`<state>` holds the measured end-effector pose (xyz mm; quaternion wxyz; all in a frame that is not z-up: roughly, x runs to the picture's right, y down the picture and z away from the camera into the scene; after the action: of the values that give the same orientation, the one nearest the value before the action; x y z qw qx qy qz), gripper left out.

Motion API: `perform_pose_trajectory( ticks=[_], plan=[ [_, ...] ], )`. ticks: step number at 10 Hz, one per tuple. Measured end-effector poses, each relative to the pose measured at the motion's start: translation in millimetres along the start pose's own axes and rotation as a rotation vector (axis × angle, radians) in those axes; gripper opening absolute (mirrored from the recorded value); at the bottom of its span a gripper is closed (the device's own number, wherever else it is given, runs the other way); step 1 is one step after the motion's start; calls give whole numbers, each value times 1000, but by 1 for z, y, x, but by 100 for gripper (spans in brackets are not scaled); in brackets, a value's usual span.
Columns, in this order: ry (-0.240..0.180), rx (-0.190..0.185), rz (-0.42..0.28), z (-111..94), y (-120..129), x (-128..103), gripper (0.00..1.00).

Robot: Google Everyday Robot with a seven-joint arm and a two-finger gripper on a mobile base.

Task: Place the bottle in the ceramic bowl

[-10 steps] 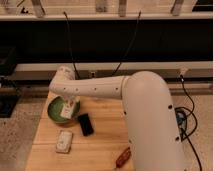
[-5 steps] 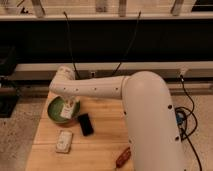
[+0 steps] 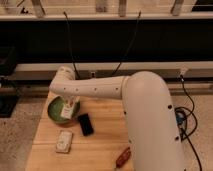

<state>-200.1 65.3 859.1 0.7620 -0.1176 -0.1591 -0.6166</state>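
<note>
The green ceramic bowl (image 3: 55,109) sits at the back left of the wooden table (image 3: 102,145). My white arm reaches across from the right, and its gripper (image 3: 70,103) hangs over the right part of the bowl. A small whitish oblong bottle (image 3: 67,112) stands roughly upright right below the gripper, within the bowl's rim. I cannot tell whether the gripper holds it or whether it rests on the bowl's bottom.
A black slab (image 3: 85,124) lies just right of the bowl. A flat whitish-grey packet (image 3: 63,141) lies in front of the bowl. A reddish-brown elongated object (image 3: 123,156) lies near the table's front edge. Dark shelving and cables stand behind.
</note>
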Motion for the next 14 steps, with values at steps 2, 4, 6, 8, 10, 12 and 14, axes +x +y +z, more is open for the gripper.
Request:
perform_pose_trajectory(
  ticks=[2,4,6,8,10,12,14],
  plan=[
    [-1,1,-3,1,0,0,38],
    [-1,3,-5,1,0,0,42],
    [-3,4,-7,2,0,0,42],
    [-3,5,-10,2,-1,0,42],
    [-3,8,-14,2,-1,0,37],
    [-4,9,-16,2,-1,0,41],
    [-5,9,-17,2,-1,0,52]
  ],
)
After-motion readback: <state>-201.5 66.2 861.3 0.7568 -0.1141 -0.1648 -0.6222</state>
